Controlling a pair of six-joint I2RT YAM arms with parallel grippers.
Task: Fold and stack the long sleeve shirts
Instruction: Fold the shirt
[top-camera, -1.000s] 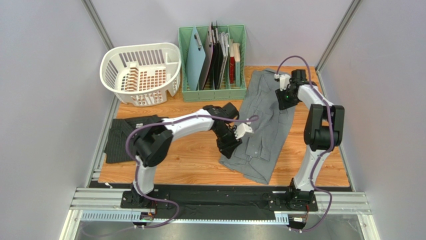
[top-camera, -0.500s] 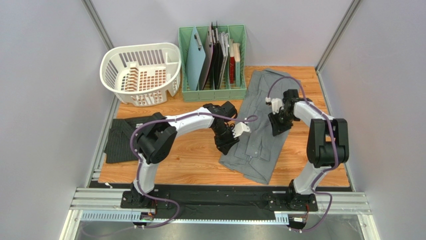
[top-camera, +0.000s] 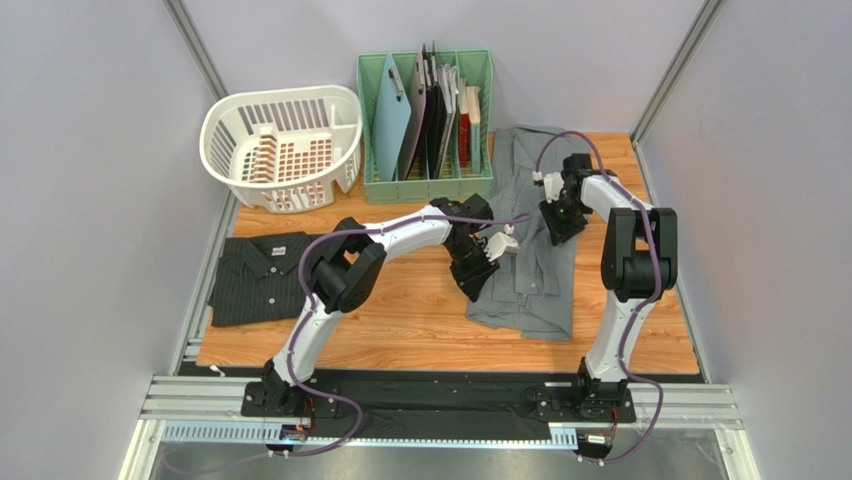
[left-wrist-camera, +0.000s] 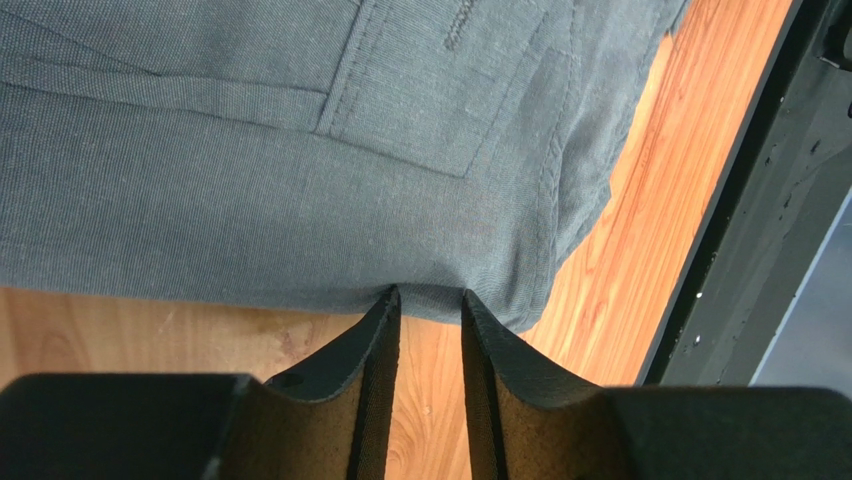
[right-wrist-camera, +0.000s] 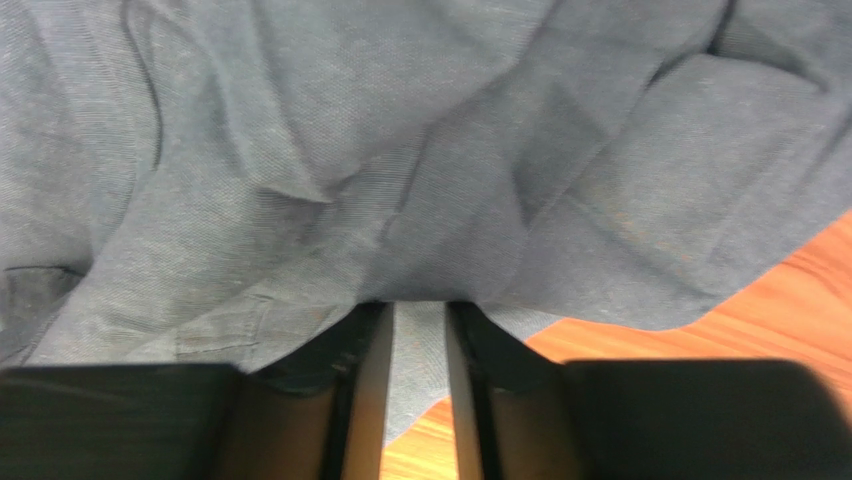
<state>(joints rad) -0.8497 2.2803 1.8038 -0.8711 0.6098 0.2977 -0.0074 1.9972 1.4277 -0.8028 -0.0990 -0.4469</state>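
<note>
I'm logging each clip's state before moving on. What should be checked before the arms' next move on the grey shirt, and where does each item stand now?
1. Left gripper on the grey shirt: tips are open at the very hem, holding nothing. Not ok.
2. Right gripper grip: cloth runs between its fingers. Ok.
3. Grey shirt smooth: bunched and wrinkled by the right gripper. Not ok.
4. Pinstriped shirt folded and out of the arms' way, at the left of the table. Ok.
5. Shirts stacked: they lie apart. Not ok.
6. Grey shirt's far end free of the green file rack: cannot tell.
</note>
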